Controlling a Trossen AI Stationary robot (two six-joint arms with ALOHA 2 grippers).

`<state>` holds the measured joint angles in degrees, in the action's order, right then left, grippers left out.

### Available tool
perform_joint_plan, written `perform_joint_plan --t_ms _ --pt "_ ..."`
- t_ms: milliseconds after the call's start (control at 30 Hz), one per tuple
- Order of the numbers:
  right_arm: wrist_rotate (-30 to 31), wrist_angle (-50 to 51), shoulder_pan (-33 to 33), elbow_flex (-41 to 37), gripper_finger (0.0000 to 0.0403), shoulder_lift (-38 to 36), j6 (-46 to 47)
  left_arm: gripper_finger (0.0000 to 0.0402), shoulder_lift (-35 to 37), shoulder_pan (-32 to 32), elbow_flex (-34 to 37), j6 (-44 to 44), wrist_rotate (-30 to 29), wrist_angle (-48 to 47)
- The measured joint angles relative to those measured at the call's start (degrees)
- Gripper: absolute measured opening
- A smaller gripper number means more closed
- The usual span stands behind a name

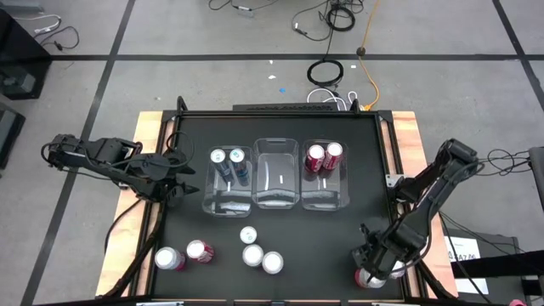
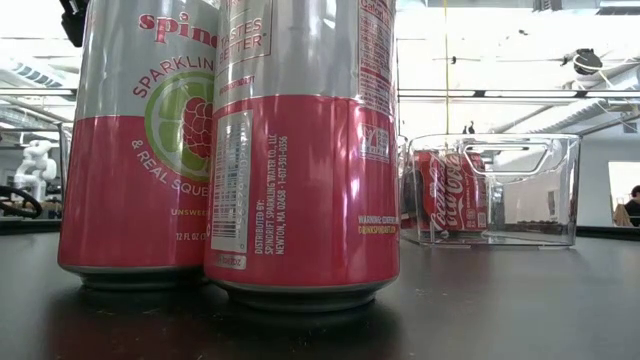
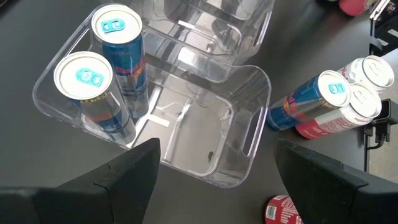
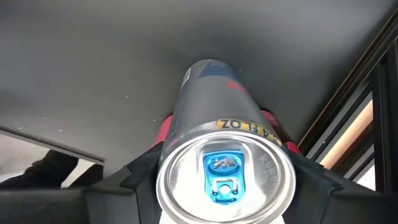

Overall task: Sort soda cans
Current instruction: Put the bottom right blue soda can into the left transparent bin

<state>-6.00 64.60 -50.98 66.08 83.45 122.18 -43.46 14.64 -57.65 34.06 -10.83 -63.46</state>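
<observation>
**Right gripper clamps a can at five o'clock**

The right gripper [image 1: 371, 274] has its jaws closed on a blue-tabbed can [image 4: 224, 171] at the table's [image 1: 280, 229] edge – the left gripper [image 1: 178, 180], at nine o'clock, hangs wide open and empty beside the left bin [image 3: 205, 134]

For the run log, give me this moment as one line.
right gripper: jaws around upright can at table's near right corner | left gripper: open beside left bin | bins: two blue cans, two red cans
</observation>
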Motion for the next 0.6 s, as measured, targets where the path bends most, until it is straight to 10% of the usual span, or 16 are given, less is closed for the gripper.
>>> perform_joint_plan --t_ms 600 --pt "9.27 15.64 5.55 14.36 0.0227 -0.98 -9.28 0.0325 -0.01 -0.01 0.0 -1.68 -0.79 0.0"
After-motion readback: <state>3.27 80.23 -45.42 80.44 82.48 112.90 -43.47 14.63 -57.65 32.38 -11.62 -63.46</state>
